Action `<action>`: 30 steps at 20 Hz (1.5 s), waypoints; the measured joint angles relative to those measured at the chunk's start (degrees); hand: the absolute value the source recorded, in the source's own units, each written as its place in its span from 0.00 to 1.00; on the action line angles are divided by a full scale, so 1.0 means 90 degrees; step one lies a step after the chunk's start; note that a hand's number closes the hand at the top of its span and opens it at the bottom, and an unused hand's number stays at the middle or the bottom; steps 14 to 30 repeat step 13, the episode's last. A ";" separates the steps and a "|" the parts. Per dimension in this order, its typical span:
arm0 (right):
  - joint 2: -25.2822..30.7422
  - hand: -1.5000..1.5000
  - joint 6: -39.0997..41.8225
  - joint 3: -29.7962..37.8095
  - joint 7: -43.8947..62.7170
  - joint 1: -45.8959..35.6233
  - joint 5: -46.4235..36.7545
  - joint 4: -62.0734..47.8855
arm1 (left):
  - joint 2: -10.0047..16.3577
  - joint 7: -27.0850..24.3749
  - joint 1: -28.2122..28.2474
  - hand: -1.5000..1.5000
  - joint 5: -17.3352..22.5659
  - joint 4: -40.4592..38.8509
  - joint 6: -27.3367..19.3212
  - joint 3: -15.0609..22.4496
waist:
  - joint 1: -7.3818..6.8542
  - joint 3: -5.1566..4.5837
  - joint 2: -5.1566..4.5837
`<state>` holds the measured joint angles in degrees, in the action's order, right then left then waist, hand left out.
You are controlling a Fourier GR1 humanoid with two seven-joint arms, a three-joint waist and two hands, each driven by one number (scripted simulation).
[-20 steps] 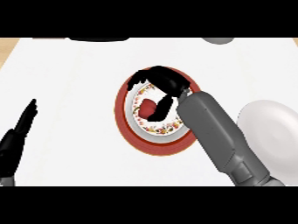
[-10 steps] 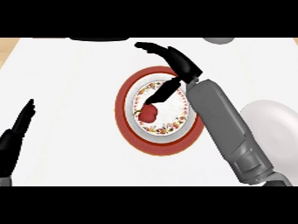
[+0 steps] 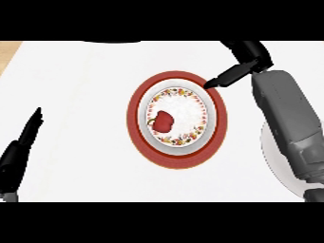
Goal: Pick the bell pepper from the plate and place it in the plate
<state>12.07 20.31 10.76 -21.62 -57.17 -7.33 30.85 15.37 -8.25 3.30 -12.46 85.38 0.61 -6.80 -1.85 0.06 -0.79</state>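
- Bell pepper (image 3: 164,122) lies on patterned plate (image 3: 189,107), left of centre; patterned plate sits on red plate (image 3: 219,121).
- Right robot hand (image 3: 248,53) released, fingers straight, by the red plate's upper-right rim.
- Left robot hand (image 3: 17,156) relaxed, resting lower left over the surface (image 3: 87,95).

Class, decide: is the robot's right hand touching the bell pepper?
Apart. The head view shows bare plate between the right hand and the bell pepper.

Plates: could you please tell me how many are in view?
3: the floral plate at centre, holding the bell pepper; the red plate under it; the white plate at right, partly under the right forearm.
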 measured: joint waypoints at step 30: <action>0.1604 0.00 0.0937 0.0346 -0.1558 -0.0336 -0.0152 -0.1563 | -0.0012 0.0107 -0.0234 0.50 0.0009 0.0080 0.0158 0.0079 | -0.0271 0.0014 -0.0126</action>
